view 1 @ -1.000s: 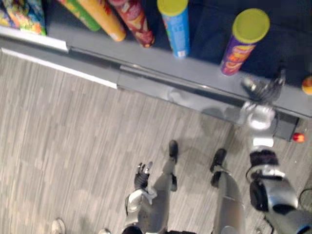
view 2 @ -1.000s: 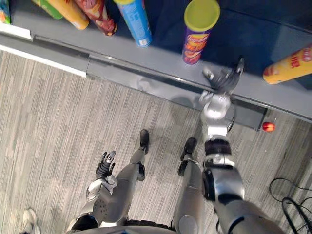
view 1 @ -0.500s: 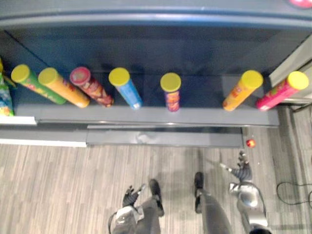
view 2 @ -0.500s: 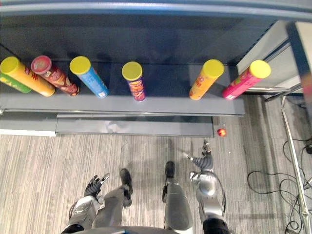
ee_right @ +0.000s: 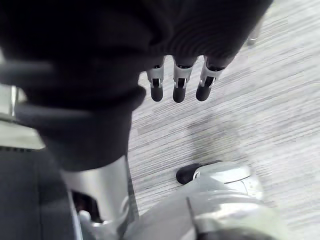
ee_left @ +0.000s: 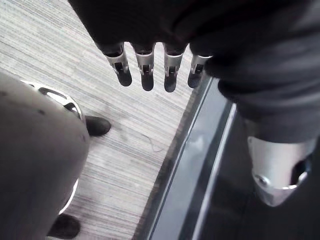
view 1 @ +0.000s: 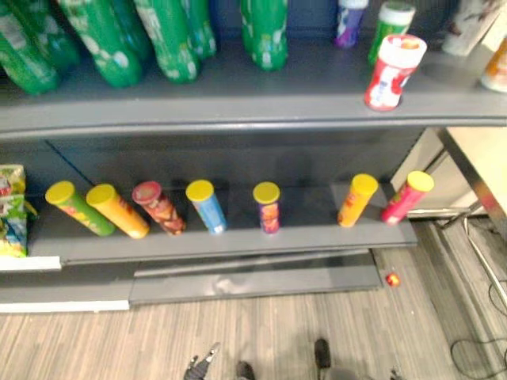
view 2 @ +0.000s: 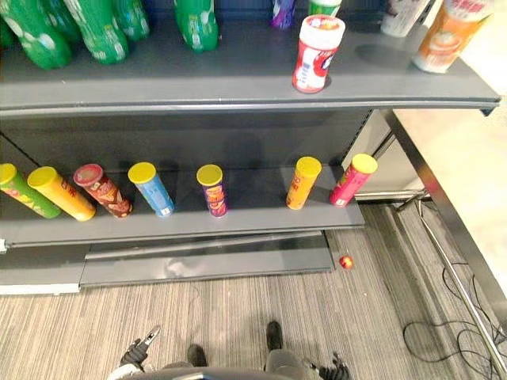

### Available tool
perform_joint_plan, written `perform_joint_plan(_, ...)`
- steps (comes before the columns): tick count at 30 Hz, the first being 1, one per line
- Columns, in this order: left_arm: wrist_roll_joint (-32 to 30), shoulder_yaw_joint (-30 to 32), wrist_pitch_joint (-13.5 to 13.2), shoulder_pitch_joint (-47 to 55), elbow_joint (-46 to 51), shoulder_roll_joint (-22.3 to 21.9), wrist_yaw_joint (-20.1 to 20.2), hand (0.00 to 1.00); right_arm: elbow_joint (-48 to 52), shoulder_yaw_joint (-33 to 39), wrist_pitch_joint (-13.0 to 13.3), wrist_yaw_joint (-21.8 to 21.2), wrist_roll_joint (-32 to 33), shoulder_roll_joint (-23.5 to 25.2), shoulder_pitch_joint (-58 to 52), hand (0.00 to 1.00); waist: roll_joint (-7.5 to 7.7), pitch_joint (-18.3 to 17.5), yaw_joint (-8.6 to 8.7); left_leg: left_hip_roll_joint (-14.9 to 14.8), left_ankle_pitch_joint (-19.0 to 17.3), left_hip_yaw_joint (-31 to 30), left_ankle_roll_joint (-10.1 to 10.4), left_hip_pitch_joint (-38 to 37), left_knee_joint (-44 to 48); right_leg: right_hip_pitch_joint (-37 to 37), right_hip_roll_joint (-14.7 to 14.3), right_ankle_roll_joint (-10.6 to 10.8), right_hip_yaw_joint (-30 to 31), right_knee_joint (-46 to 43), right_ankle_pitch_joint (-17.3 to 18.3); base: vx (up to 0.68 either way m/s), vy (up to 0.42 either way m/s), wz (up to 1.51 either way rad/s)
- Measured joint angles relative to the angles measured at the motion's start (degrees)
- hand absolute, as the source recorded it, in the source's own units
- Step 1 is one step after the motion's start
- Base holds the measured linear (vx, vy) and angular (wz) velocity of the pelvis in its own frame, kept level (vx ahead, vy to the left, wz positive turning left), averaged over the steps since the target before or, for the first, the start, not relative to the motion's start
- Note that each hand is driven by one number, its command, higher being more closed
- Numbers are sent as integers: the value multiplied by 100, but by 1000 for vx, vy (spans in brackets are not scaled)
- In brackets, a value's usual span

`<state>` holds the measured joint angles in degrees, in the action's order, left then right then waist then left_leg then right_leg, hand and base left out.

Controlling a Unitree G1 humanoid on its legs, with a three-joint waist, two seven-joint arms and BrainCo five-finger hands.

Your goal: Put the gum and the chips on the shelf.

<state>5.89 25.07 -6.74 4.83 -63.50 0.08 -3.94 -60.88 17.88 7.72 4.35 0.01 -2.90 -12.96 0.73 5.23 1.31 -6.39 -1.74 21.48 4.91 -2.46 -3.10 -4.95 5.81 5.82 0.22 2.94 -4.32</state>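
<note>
Left eye view: red-and-white plastic gum canister [view 1: 391, 73] stands on grey metal upper shelf [view 1: 238, 103] at 1 o'clock. Purple cardboard chips tube [view 1: 268, 207] sits on lower shelf [view 1: 317, 237], centre. At 6 o'clock, left hand [ee_left: 146, 75] and right hand [ee_right: 179, 86] hang slack, empty. Looks done.

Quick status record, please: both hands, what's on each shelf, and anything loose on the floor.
left hand: low over the floor, fingers straight, empty
right hand: low over the floor, fingers straight, empty
lower shelf: seven chip tubes in a row
upper shelf: green bottles at left, red canister with white lid at right
floor: small red ball near the lower shelf's right end
</note>
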Motion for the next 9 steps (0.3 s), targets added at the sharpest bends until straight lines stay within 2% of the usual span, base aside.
perform_joint_plan(5, 0, 0, 1, 61, -25, -39, 38, 0, -101, 437, -162, 15, 76, 119, -88, 0, -47, -161, -16, 48, 27, -19, -16, -82, -114, 42, 32, 4, -46, -1, 31, 1, -1, 2)
perform_joint_plan(9, 0, -17, 13, 120, -30, -57, 37, 0, -326, 855, -248, 14, 711, 202, -75, 0, -65, -243, -24, 106, 83, -160, -18, -209, -259, 208, 75, 35, -197, 7, 84, 4, -4, 15)
